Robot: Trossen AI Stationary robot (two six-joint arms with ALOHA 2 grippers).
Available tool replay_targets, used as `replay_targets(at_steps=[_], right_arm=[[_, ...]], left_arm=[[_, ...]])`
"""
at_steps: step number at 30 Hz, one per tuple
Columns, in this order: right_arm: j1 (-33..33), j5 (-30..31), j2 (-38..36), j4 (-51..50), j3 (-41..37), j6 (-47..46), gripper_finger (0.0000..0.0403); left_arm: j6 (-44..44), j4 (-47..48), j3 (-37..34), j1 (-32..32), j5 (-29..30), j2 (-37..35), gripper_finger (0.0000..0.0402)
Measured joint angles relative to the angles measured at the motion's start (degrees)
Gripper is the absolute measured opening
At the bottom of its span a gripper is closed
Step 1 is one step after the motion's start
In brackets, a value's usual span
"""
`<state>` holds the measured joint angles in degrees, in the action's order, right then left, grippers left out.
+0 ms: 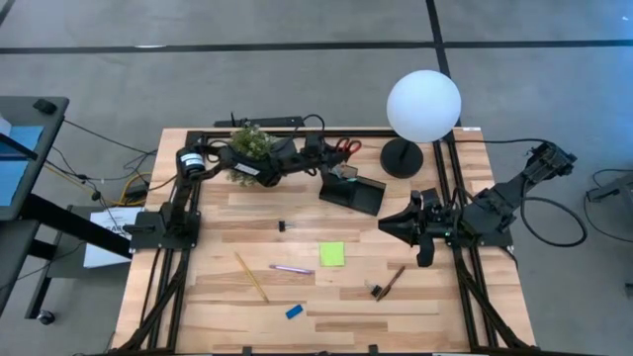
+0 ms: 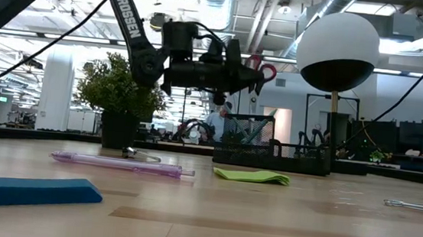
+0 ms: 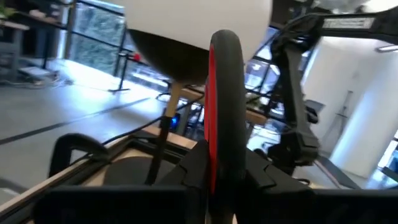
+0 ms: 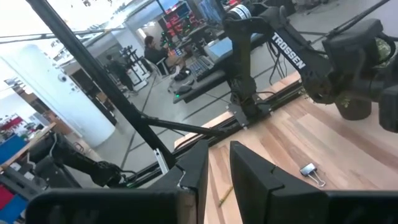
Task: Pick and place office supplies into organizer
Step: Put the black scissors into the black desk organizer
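Presently, operator, nearest the front edge of the surface [image 1: 326, 307] you have 7 items still loose: blue eraser [image 1: 294, 311], yellow pencil [image 1: 250, 276], pink pen [image 1: 292, 269], lime-green sticky-note pad [image 1: 332, 254], brown pen [image 1: 394, 281], a black clip beside it and a small black clip [image 1: 282, 226] farther in.

Your right tool [image 1: 398, 223] waits at mid-surface, carrying nothing, its fingers set a narrow gap apart.

Farther back, your left tool [image 2: 265, 76] is clenched on the red-handled scissors [image 2: 258, 63], held in the air just above the organizer [image 1: 353, 192].

Judgement: the step in hand is depositing the scissors. Your next move calls for lowering them into a compartment, letting go cleanly, then returning for a loose item.
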<state>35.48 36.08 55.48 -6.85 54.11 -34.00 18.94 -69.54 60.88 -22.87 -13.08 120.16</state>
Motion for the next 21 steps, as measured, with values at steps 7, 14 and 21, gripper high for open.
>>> replay_targets(at_steps=[7,14,21], right_arm=[[0.0,0.0,0.0,0.0,0.0,0.0,0.006],[0.0,0.0,0.0,0.0,0.0,0.0,0.006],[0.0,0.0,0.0,0.0,0.0,0.0,0.006]], left_arm=[[-1.6,1.8,0.3,1.1,4.3,0.1,0.0113],[-4.6,1.7,0.3,1.9,5.5,0.1,0.0098],[-4.2,1.7,0.3,1.9,6.5,0.1,0.0023]])
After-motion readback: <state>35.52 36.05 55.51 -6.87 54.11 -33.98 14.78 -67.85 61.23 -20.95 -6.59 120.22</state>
